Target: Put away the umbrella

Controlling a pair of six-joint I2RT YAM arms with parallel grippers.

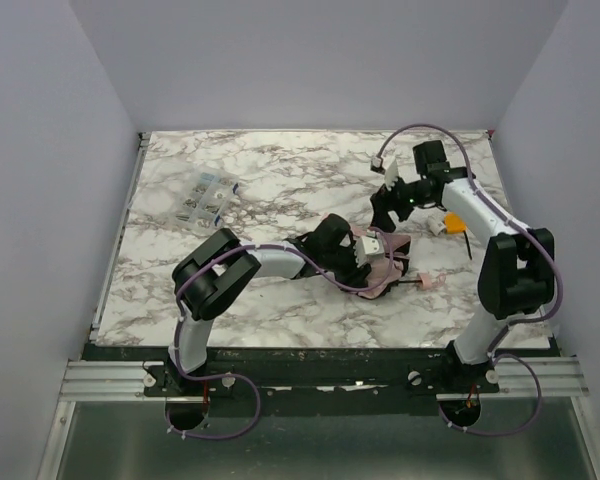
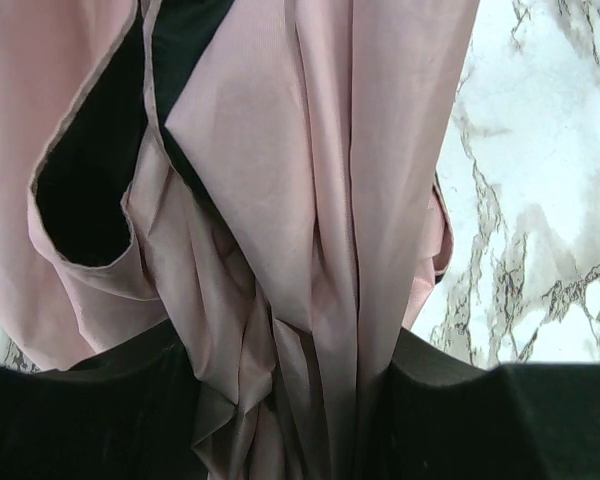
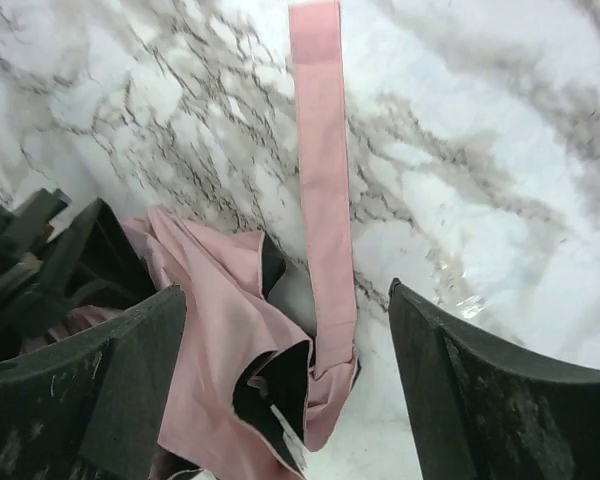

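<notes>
While the left pincer [image 2: 290,345] pinches the bunched umbrella [image 2: 280,200], the spread right pincer [image 3: 285,300] should close squarely on the pink strap [image 3: 320,150], low to the bench [image 3: 480,150], before wrapping.

No text, label, brand or number can be read on the umbrella [image 3: 220,330] or anything else.

Pale pink umbrella [image 2: 320,200] with black lining, white grey-veined marble table [image 1: 280,170], small orange object [image 1: 454,222]
</notes>
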